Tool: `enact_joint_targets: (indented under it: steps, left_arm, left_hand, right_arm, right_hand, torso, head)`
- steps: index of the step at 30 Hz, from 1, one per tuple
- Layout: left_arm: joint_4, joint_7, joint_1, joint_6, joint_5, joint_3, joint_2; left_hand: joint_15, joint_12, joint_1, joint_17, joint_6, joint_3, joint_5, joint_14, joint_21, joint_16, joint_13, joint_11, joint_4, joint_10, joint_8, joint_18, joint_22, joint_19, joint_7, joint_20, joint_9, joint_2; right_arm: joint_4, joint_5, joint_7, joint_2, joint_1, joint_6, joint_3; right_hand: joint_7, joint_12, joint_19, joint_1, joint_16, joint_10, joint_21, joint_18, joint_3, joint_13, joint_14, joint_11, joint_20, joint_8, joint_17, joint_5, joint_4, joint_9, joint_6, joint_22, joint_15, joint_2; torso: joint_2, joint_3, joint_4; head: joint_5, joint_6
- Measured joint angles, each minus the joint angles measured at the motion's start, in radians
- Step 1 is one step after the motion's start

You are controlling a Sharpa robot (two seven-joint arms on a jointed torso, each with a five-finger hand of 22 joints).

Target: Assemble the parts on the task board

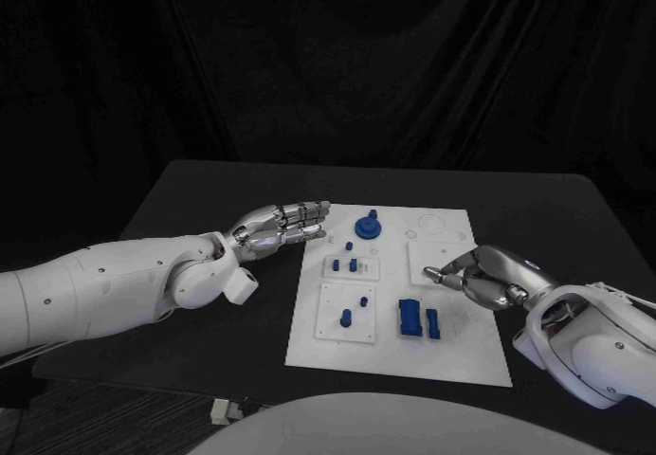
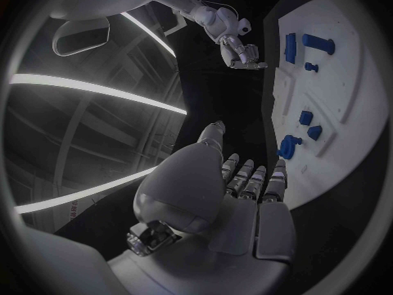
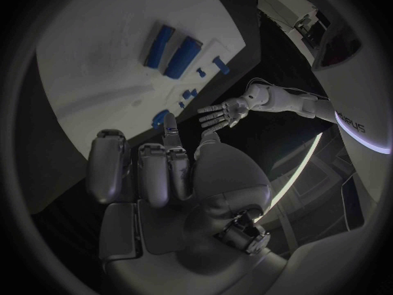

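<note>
The small blue parts (image 1: 417, 318) lie on the white board (image 1: 451, 355) on the black surface (image 1: 205, 190), likely light, stiff and slick, best pinched by their sides, while the left robot hand (image 1: 284, 226) hovers spread and empty and the right robot hand (image 1: 479, 275) curls loosely, holding nothing.

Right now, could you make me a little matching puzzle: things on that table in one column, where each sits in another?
Things:
1. left hand
2. right hand
3. round blue part
4. two blue blocks

Places:
A. over the task board's right edge
B. board's far end
C. just off the board's far left corner
D. board's near half

Pairs: 1-C, 2-A, 3-B, 4-D
</note>
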State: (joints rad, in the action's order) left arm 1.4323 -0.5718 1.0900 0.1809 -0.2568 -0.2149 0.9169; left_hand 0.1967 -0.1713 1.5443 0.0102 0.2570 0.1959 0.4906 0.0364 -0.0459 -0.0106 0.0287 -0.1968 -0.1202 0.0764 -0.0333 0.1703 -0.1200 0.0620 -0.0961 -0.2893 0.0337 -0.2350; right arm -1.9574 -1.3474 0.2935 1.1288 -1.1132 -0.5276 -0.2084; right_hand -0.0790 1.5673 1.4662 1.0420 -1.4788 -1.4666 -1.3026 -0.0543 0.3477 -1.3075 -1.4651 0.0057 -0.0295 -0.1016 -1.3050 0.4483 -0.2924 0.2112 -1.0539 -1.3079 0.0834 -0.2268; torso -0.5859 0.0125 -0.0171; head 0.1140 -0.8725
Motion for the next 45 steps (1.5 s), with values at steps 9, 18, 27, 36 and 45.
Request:
enact_joint_targets:
  steps: [9,18,27,36,45]
  left_arm:
    - [0.092,-0.071,0.018,-0.094,0.000,0.000,0.071]
    - [0.133,-0.095,0.058,-0.192,0.000,0.001,0.068]
    - [0.113,-0.101,0.060,-0.256,0.000,0.001,0.024]
    - [0.101,-0.103,0.059,-0.309,0.000,0.001,0.010]
    - [0.098,-0.098,0.057,-0.322,0.000,0.003,0.006]
  left_hand:
    - [-0.066,-0.014,-0.035,-0.004,0.069,0.046,-0.027,-0.023,0.010,0.002,0.002,0.058,-0.120,0.024,-0.005,0.000,0.037,-0.027,-0.015,0.042,0.004,0.023]
    - [-0.151,0.069,-0.231,-0.009,0.057,0.120,-0.255,-0.036,0.027,0.007,-0.006,0.186,-0.174,-0.016,-0.005,0.000,0.077,-0.049,0.054,0.107,0.002,-0.017]
    - [-0.203,0.085,-0.321,-0.009,-0.003,0.143,-0.390,-0.037,0.036,0.007,-0.008,0.218,-0.171,-0.022,0.001,0.000,0.101,-0.056,0.094,0.206,-0.004,-0.026]
    - [-0.208,0.083,-0.307,-0.009,-0.003,0.142,-0.355,-0.036,0.036,0.007,-0.007,0.218,-0.170,-0.019,0.001,-0.017,0.103,-0.057,0.092,0.230,-0.004,-0.012]
    - [-0.208,0.121,-0.480,-0.009,-0.035,0.083,-0.353,-0.036,0.040,0.007,-0.017,0.207,-0.122,-0.041,0.014,-0.032,0.112,-0.059,0.091,0.259,-0.017,0.028]
  right_arm:
    - [0.016,0.146,-0.188,0.008,-0.133,-0.182,0.002]
    - [0.108,0.576,-0.537,-0.028,-0.167,-0.259,0.002]
    - [0.161,0.853,-0.781,-0.040,-0.112,-0.217,0.000]
    - [0.175,0.929,-0.870,-0.052,-0.097,-0.187,0.001]
    - [0.183,0.945,-0.886,-0.063,-0.091,-0.178,0.006]
  right_hand:
    - [-0.003,-0.752,-0.318,0.034,0.663,0.207,0.806,-0.112,0.038,0.446,0.189,0.004,-0.034,-0.003,0.820,-0.008,0.002,-0.055,-0.046,0.154,-0.037,-0.019]
    - [-0.024,-1.415,-0.633,-0.020,1.366,0.581,1.233,-0.105,0.085,0.980,0.556,0.191,-0.211,0.031,1.173,-0.157,0.003,-0.130,0.051,0.623,-0.248,-0.008]
    - [0.153,-1.482,-1.447,-0.060,1.460,1.143,1.293,-0.054,0.078,1.217,1.383,0.052,-0.184,0.056,1.290,-0.268,0.002,-0.167,0.598,1.267,-0.167,0.015]
    - [0.175,-1.423,-1.455,-0.060,1.464,1.261,1.293,-0.095,0.064,1.248,1.423,0.043,-0.165,0.056,1.294,-0.268,0.001,-0.169,0.643,1.280,-0.127,0.015]
    - [0.080,-1.553,-1.466,-0.656,1.475,1.432,1.299,0.024,-0.189,1.306,1.458,-0.005,-0.004,0.098,1.304,-0.415,0.181,-0.209,0.895,1.307,-0.081,0.135]
  torso:
    - [0.000,0.0000,-0.0001]
    - [0.008,-0.0016,0.0042]
    - [0.022,-0.0040,0.0105]
    - [0.022,-0.0040,0.0089]
    - [0.021,-0.0036,0.0066]
  head:
    - [-0.014,0.000]
    - [-0.003,0.000]
    - [0.000,0.000]
    - [-0.016,0.000]
    - [-0.021,0.003]
